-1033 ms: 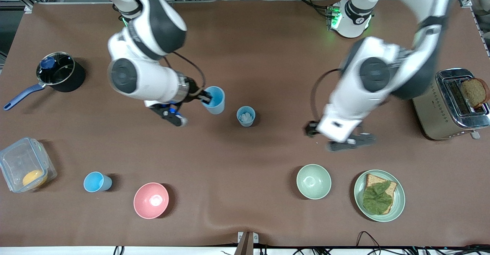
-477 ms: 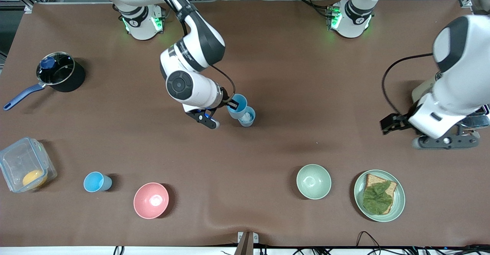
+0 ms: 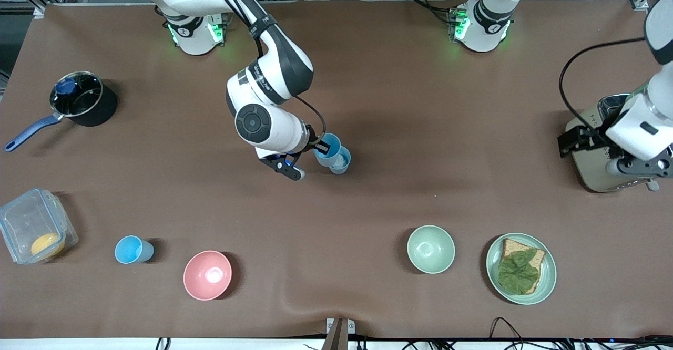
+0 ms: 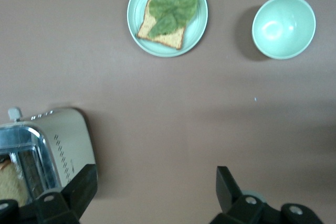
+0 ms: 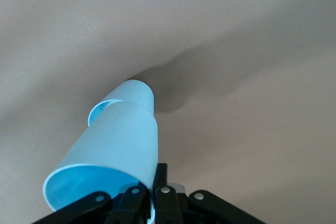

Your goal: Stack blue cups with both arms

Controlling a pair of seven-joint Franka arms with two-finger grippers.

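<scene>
My right gripper point(image 3: 319, 147) is shut on the rim of a light-blue cup point(image 3: 327, 147), one finger inside and one outside. The cup is tilted, and its base is above and beside the mouth of a second blue cup point(image 3: 343, 163) standing mid-table. In the right wrist view the held cup point(image 5: 113, 150) fills the foreground above my gripper point(image 5: 153, 182), with the second cup point(image 5: 131, 95) partly hidden behind its base. A third blue cup point(image 3: 131, 249) stands nearer the front camera, toward the right arm's end. My left gripper point(image 3: 639, 167) is open and empty over the toaster point(image 3: 589, 168); its fingers point(image 4: 84, 187) are wide apart.
A pink bowl point(image 3: 207, 275) stands beside the third cup. A pale green bowl point(image 3: 430, 248) and a plate point(image 3: 547, 281) with bread and lettuce lie near the front edge. A black pot point(image 3: 83, 99) and a plastic box point(image 3: 34, 232) are at the right arm's end.
My right gripper carried the blue cup toward the standing cup and lowered it close to its mouth. My left arm swung away from the middle to over the toaster.
</scene>
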